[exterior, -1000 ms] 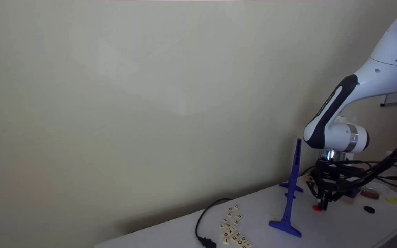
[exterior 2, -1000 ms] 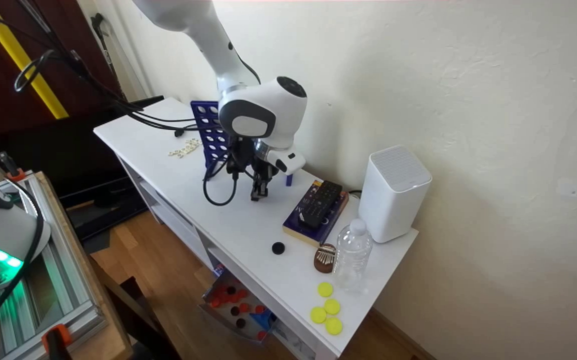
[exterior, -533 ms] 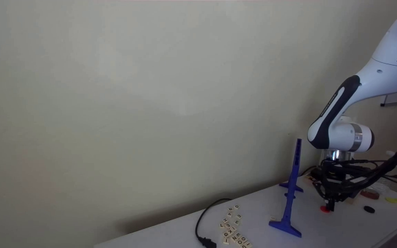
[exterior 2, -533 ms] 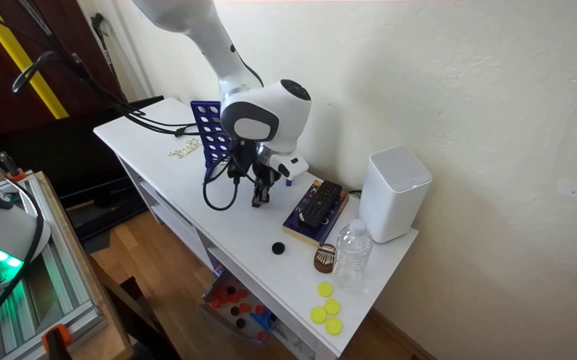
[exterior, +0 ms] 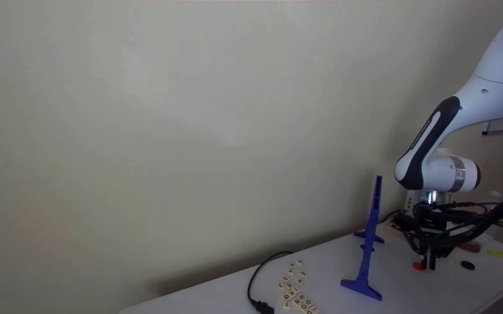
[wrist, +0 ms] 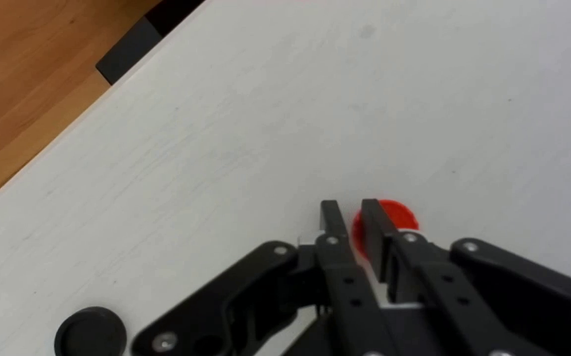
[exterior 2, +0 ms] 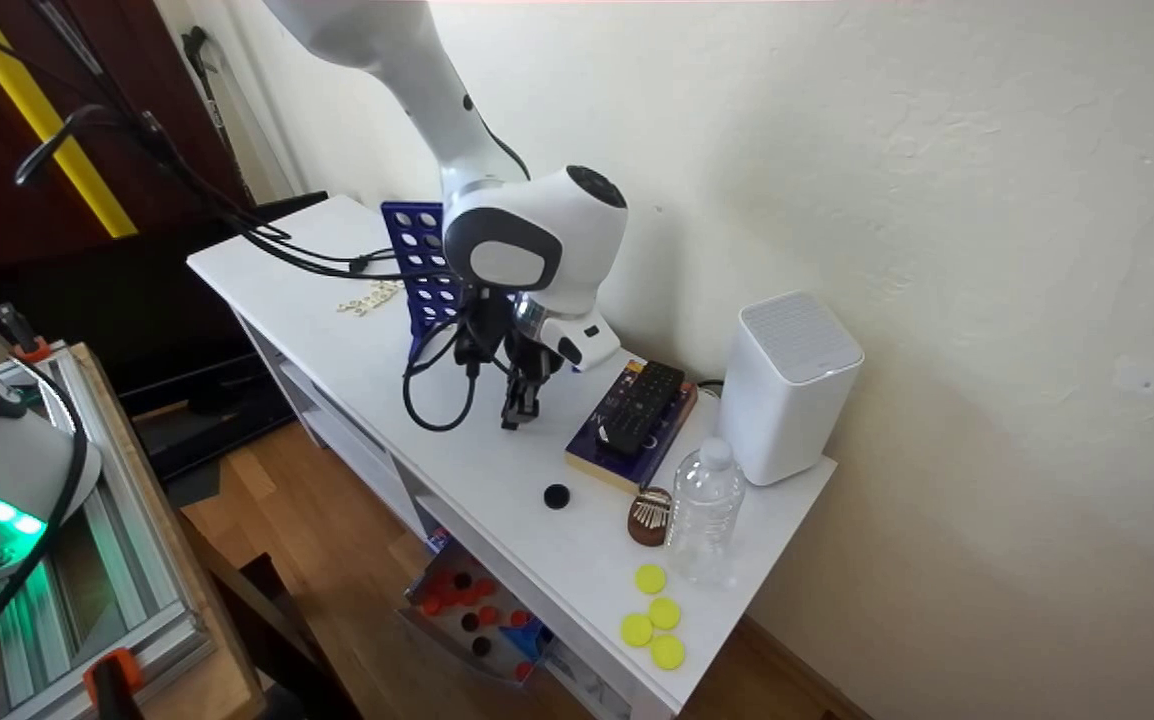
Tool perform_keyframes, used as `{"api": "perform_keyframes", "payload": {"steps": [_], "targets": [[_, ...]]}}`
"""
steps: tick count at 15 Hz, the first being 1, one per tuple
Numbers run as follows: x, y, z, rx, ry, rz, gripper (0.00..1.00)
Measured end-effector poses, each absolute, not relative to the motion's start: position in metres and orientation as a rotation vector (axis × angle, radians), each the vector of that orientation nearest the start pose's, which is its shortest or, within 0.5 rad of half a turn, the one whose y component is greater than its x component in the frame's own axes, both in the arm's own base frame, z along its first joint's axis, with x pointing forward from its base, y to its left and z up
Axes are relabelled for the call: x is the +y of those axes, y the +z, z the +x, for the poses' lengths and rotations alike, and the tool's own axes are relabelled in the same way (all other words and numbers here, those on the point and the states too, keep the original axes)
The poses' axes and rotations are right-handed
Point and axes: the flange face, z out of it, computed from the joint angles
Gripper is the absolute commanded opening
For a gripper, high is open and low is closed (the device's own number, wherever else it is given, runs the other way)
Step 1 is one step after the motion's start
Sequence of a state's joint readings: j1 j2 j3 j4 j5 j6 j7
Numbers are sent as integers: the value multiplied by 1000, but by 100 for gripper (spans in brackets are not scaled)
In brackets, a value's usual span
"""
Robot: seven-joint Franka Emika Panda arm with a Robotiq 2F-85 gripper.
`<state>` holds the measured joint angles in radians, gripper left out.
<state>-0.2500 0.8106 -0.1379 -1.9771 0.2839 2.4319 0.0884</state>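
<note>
In the wrist view a red disc (wrist: pixel 400 214) lies on the white tabletop, partly hidden by one of my fingers (wrist: pixel 377 232), which reaches over it. My gripper (wrist: pixel 350 202) points down with its jaws a narrow gap apart, and nothing is pinched between them. Whether the finger touches the disc I cannot tell. An exterior view has the red disc (exterior: pixel 417 266) right beside the fingertips of the gripper (exterior: pixel 428 264); in an exterior view the gripper (exterior 2: pixel 520 421) hides it. A black disc (wrist: pixel 90 333) sits a short way off, also visible in both exterior views.
A blue upright grid frame (exterior: pixel 367 250) stands near the gripper, with letter tiles (exterior: pixel 295 292) and a cable (exterior: pixel 251 283) beyond. A book (exterior 2: pixel 587 455) bearing a remote (exterior 2: pixel 642 408), a thumb piano (exterior 2: pixel 649 518), bottle (exterior 2: pixel 705 510), white box (exterior 2: pixel 787 390) and yellow discs (exterior 2: pixel 664 612) occupy the table's other end.
My gripper has moved away from the blue frame, toward the black disc, and the red disc has shifted the same way along the table. The fingers now show a gap between them.
</note>
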Motion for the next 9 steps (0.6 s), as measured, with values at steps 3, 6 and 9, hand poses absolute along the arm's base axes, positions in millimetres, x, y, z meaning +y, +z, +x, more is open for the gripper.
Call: {"api": "perform_keyframes", "payload": {"steps": [3,6,9], "targets": [[-215,34,497,1023,462,-2841,72],[-216,35,496,1021,433,-2850,94],[-214,38,499,1008,411,-2852,100]]}}
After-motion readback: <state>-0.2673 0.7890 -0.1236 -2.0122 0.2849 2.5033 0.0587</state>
